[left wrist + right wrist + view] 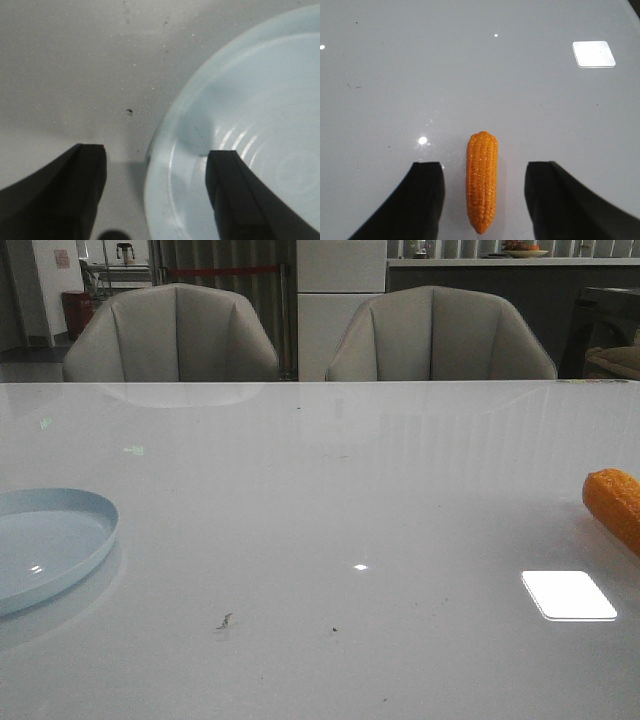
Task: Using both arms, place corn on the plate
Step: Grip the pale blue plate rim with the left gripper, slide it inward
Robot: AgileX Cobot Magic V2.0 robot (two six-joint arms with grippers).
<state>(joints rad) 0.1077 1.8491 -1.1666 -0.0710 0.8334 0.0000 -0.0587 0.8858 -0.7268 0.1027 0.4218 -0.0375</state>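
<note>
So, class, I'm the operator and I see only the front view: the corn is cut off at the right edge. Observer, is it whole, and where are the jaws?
Observer: The corn is whole, lying flat between the right gripper's open jaws, untouched.
Operator: And the left arm? I can't see it.
Observer: The left gripper is open, straddling the rim of the plate, one jaw over the plate, the other over the table.
Operator: Anything on the plate?
Observer: The part in the left wrist view is bare.
</note>
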